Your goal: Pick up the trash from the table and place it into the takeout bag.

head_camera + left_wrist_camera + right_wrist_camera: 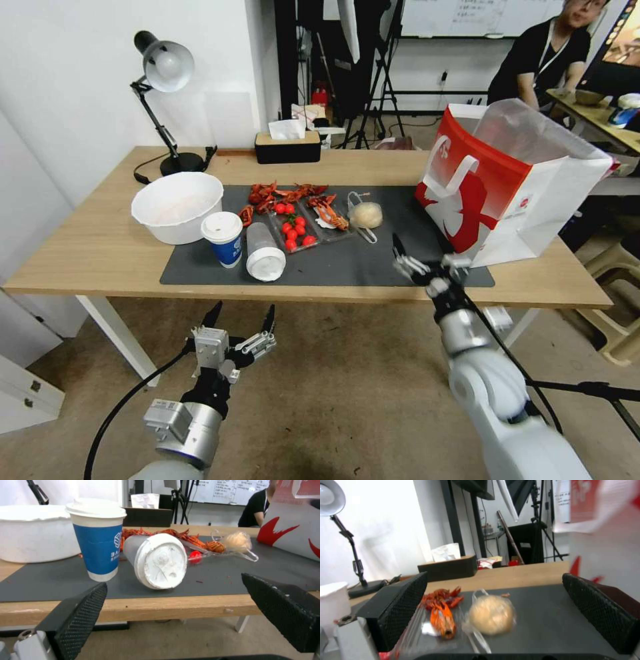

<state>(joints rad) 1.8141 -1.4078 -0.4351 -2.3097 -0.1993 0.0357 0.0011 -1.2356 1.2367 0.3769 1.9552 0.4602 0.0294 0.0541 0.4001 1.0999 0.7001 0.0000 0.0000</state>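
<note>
- On the mat (373, 267) at its near edge, the right tool (427, 263) hovers with its fingers apart, aimed at the bun (366, 215) at about 11 o'clock from it; in the right wrist view the bun (491, 615) sits between the two open pads (403, 605), still ahead of them and untouched.
- The bun lies in a clear bag beside a crayfish tray (327, 217), at 9 o'clock from the takeout bag (507, 193); I judge it light, soft and easily squashed, the film slippery; a gentle pinch across the bun's middle, or on the gathered film loop (363, 233) toward the robot, looks the safest hold.
- The left tool (240, 327) hovers in front of the bench (87, 253) edge, above table height, fingers wide apart, facing the tipped clear cup (156, 560); that cup lies on its side, lid toward the robot, just beside the upright blue cup (223, 239).
- The clear cup would likely roll and flex under pressure; gripping across its body near the lid rim seems firmest; the blue cup is stiffer paper, best taken around its waist.
- The white bowl (177, 207) stands at 9 o'clock of the cups; broad and thin-walled, so its rim is the probable hold.
</note>
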